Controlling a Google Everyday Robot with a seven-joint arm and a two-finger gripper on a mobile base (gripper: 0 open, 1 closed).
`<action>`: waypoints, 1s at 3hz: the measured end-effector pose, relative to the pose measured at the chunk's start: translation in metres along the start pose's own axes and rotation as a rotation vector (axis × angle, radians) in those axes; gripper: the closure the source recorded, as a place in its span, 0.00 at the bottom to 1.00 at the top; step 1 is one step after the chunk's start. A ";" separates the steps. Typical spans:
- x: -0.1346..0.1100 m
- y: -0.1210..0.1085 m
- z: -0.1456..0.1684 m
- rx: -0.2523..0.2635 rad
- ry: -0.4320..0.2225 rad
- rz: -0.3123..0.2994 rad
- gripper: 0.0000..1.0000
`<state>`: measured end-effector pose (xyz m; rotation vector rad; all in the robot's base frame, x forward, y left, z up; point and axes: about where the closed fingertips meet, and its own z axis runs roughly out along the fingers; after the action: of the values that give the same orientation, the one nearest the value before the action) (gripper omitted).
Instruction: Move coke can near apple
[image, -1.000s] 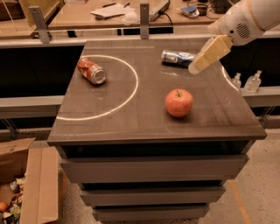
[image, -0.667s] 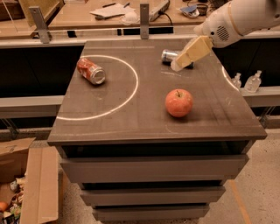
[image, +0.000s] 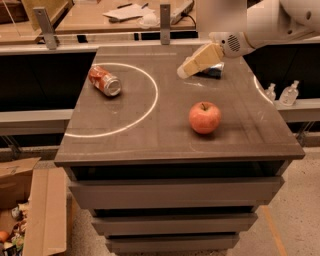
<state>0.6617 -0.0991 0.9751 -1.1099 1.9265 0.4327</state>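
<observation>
The coke can (image: 104, 80) lies on its side at the back left of the dark table top (image: 150, 135), silver end toward the front right, inside a white painted arc. The apple (image: 204, 117) stands right of centre, stem up. My gripper (image: 186, 71) hangs in the air over the back middle of the table, reaching in from the upper right on a white arm. It is well to the right of the coke can and behind the apple, touching neither. It holds nothing.
A blue-and-silver can (image: 214, 70) lies at the back right, partly hidden behind the gripper. Two small clear bottles (image: 282, 92) stand off the table's right side. A cardboard box (image: 27, 210) sits on the floor at the left. A counter with papers runs behind.
The gripper and arm have swept left across the back of the table, from the right edge toward the middle. The coke can, apple and blue can have not moved.
</observation>
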 end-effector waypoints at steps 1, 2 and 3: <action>0.001 0.002 0.012 0.022 0.013 0.005 0.00; -0.003 0.000 0.037 0.053 -0.002 0.022 0.00; -0.008 -0.003 0.062 0.048 -0.095 0.062 0.00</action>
<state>0.6972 -0.0571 0.9457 -0.9834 1.8826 0.4624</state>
